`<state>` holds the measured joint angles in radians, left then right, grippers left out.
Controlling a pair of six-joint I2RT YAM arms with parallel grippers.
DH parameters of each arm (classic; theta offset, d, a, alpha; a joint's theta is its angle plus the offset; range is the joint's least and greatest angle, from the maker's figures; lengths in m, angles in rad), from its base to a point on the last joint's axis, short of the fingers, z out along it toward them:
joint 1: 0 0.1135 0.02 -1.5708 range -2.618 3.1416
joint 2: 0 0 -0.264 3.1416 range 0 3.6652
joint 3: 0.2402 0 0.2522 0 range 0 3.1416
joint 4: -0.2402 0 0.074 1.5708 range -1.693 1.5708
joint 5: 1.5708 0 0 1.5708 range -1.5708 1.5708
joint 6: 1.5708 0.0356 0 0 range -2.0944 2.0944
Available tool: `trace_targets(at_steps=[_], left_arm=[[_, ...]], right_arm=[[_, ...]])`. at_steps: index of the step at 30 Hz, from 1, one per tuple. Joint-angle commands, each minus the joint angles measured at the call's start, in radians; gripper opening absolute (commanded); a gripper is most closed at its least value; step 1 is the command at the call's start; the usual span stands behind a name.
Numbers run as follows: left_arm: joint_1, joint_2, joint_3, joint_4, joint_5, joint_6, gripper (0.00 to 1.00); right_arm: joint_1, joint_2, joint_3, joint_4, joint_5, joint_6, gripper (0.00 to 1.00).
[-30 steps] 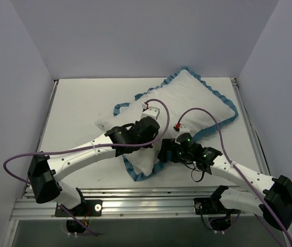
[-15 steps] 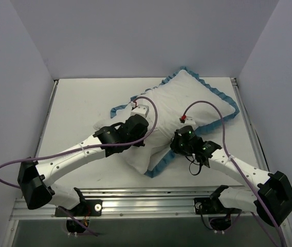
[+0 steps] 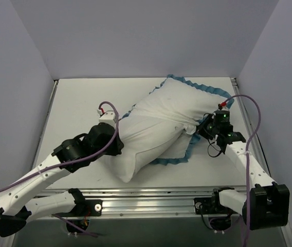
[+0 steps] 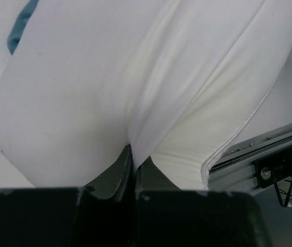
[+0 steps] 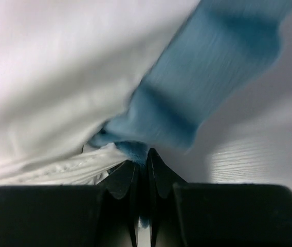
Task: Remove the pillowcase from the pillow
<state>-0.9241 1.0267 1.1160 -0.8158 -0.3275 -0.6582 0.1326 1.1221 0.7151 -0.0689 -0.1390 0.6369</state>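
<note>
Top external view: the pillow point(image 3: 131, 160) and its pillowcase point(image 3: 187, 100) lie on a slant across the white table point(image 3: 74, 103), running from 7 o'clock up to 1 o'clock, as two arms work the bundle from opposite ends. The bare white cushion bulges out of the cover at the 7 o'clock end, near the metal rail point(image 3: 151, 198) at the table's near edge. The cover, plain side up, wraps the far part, and its ruffled blue edging point(image 3: 203, 88) marks the rim. The left gripper point(image 4: 133, 157), at 8 o'clock of the bundle, is pinched closed on a fold of plain white cloth, judged to be the pillow's own skin. The right gripper point(image 5: 147, 157), at 3 o'clock, is clamped on the blue frill with a wad of white fabric bunched just beside it. The step in hand appears to be the draw-apart, and the task looks partly done, with much of the cushion yet inside. Doing it well likely means pulling along the long slant, the left toward 7 o'clock and the right toward 1 o'clock, with both ends kept low so the stuffing slides rather than folds. The frill is thin and may slip from the jaws, so a steady pull suits better than a jerk. The cover's mouth may snag on the plump middle, which calls for an even strain.
</note>
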Motion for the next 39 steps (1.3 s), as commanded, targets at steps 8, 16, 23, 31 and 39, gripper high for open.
trace_targets(at_steps=[8,16,23,31,39], left_arm=[[0.031,-0.120,-0.060,-0.154,0.175,-0.050,0.03],[0.001,-0.024,0.050,-0.028,0.252,-0.005,0.92],[0.109,0.094,0.222,-0.026,0.215,0.094,0.94],[0.226,0.200,0.147,0.116,0.304,0.121,0.94],[0.317,0.315,0.073,0.243,0.321,0.134,0.94]], right_arm=[[-0.220,-0.016,0.037,0.018,-0.095,-0.036,0.25],[-0.147,-0.212,0.070,-0.150,-0.061,-0.086,0.77],[0.010,-0.205,0.167,-0.203,-0.097,-0.106,0.88],[0.214,-0.139,0.161,-0.172,-0.024,-0.143,0.88],[0.433,-0.045,0.254,-0.157,0.094,-0.210,0.88]])
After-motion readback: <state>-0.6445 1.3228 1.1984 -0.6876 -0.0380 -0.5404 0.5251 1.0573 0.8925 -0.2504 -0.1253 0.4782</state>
